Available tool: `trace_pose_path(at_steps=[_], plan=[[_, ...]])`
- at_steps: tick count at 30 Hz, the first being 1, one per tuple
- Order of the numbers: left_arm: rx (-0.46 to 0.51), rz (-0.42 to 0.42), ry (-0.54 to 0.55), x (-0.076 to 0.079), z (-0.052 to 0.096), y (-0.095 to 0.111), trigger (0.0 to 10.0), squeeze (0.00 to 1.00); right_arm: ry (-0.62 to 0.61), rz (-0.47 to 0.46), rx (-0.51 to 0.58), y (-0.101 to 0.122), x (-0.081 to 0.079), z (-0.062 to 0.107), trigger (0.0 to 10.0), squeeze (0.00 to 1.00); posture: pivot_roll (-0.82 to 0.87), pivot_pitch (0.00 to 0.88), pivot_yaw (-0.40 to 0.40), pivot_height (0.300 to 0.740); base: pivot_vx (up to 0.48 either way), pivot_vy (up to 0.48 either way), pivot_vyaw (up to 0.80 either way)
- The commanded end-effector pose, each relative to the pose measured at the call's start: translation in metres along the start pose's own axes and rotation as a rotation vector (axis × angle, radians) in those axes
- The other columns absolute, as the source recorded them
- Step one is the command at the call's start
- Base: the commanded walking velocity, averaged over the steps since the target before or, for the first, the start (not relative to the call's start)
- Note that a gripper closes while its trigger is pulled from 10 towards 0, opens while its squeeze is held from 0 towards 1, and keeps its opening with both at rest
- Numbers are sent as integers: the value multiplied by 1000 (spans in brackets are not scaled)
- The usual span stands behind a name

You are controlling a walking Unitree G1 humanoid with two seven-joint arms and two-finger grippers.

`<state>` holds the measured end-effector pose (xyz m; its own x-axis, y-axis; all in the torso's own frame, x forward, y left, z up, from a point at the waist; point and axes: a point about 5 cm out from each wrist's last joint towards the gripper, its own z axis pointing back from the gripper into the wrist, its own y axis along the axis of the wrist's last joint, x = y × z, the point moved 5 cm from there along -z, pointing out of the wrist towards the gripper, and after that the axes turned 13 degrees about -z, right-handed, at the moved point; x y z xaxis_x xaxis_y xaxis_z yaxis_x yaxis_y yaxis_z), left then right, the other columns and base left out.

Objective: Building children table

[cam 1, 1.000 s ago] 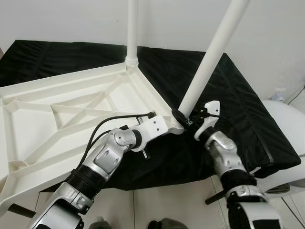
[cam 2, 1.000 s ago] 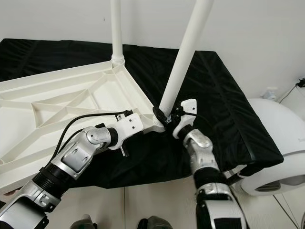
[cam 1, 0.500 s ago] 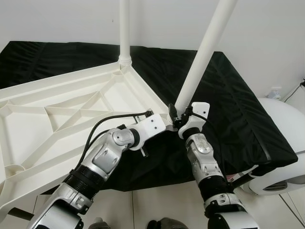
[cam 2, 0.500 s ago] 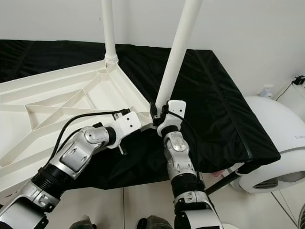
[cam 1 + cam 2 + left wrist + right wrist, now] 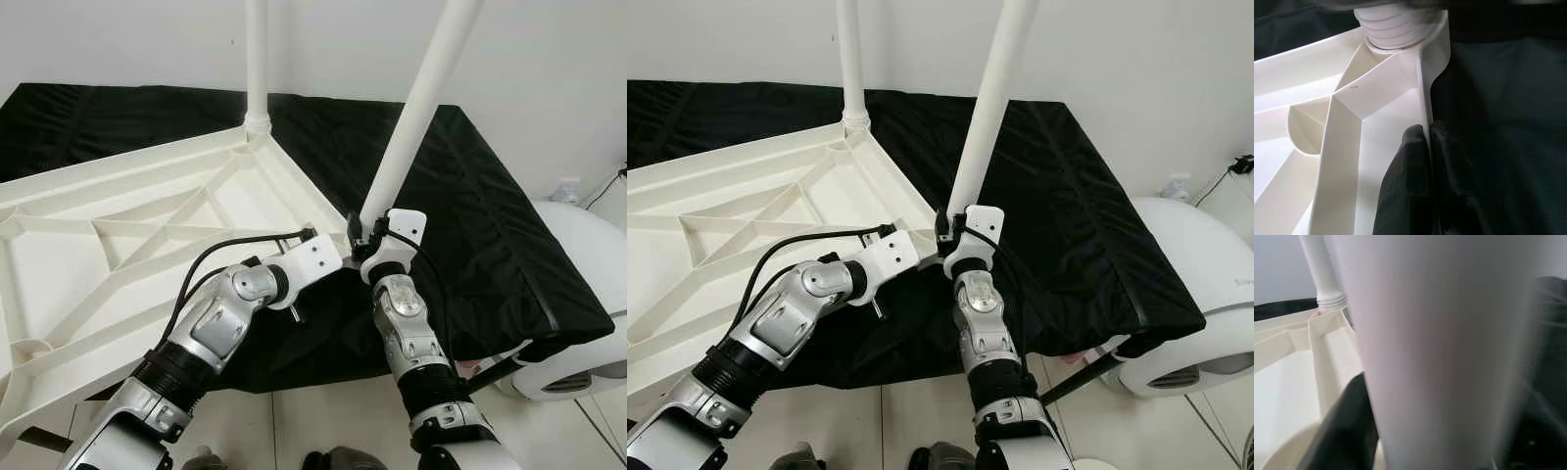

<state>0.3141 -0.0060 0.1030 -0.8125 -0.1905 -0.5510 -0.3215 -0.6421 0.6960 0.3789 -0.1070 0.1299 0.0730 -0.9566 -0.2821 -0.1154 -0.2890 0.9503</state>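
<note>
left eye view: a white tabletop (image 5: pixel 147 225) lies upside down on a black-draped table (image 5: pixel 470 225), one leg (image 5: pixel 257 59) upright at its far corner.
left claw (image 5: pixel 1426 147) pinches the tabletop's rim wall, a finger on each side, just short of the near corner; right claw (image 5: pixel 367 235) is clamped around the base of the second leg (image 5: pixel 421 98), which leans rather than standing straight in its threaded socket. turned while tilted, i judge the threads could cross and jam, or the tabletop slide on the cloth. no brand or writing is readable.
</note>
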Motion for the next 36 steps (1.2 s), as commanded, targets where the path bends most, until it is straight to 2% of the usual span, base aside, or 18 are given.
trace_pose_path(at_steps=[1, 4, 11, 12, 13, 14, 16, 20, 23, 25, 27, 31, 34, 36], plan=[[95, -10, -107, 22, -7, 22, 10000, 0, -7, -6, 12, 6, 1, -2, 10000, 1000, 42, 0, -105, 740, 0, 0, 0], [93, -10, -103, 21, -7, 21, 10000, 0, -13, 10, 16, 7, 7, -2, 10000, 1000, 40, 0, -104, 740, 0, 0, 0], [93, -11, -98, 19, -7, 22, 10000, 0, 79, 16, 12, 12, 12, -1, 10000, 1000, 33, 0, -99, 740, 0, 0, 0], [93, -11, -97, 19, -7, 22, 10000, 0, 123, 15, 3, 13, 12, 0, 10000, 369, 31, 0, -98, 740, 0, 0, 0], [94, -12, -97, 18, -7, 22, 10000, 0, 167, 5, -11, 14, 11, 1, 10000, 0, 31, 0, -98, 740, 0, 0, 0], [94, -12, -97, 18, -7, 22, 10000, 0, 167, 5, -11, 14, 11, 1, 10000, 0, 31, 0, -98, 740, 0, 0, 0], [94, -13, -97, 19, -7, 22, 10000, 0, 283, -6, -47, 15, 11, 4, 10000, 0, 30, 0, -97, 740, 0, 0, 0], [94, -13, -97, 18, -7, 22, 10000, 0, 330, -12, -64, 15, 13, 6, 10000, 0, 30, 0, -96, 740, 0, 0, 0], [94, -13, -95, 18, -6, 23, 10000, 0, 481, 9, -133, 14, 21, 11, 10000, 0, 31, 0, -94, 740, 0, 0, 0], [94, -13, -95, 18, -6, 23, 10000, 0, 481, 9, -133, 14, 21, 11, 10000, 0, 31, 0, -94, 740, 0, 0, 0], [94, -13, -94, 17, -6, 23, 10000, 0, 502, 49, -159, 15, 34, 9, 10000, 0, 34, 0, -91, 740, 0, 0, 0], [94, -15, -94, 17, -6, 23, 10000, 0, 553, 63, -207, 16, 44, 10, 10000, 0, 35, 0, -89, 740, 0, 0, 0], [94, -16, -95, 17, -6, 23, 10000, 0, 572, 137, -239, 17, 53, 8, 10000, 0, 37, 0, -91, 740, 0, 0, 0], [95, -16, -92, 16, -6, 23, 10000, 0, 599, 103, -246, 22, 54, 7, 10000, 0, 40, 0, -90, 740, 0, 0, 0]])
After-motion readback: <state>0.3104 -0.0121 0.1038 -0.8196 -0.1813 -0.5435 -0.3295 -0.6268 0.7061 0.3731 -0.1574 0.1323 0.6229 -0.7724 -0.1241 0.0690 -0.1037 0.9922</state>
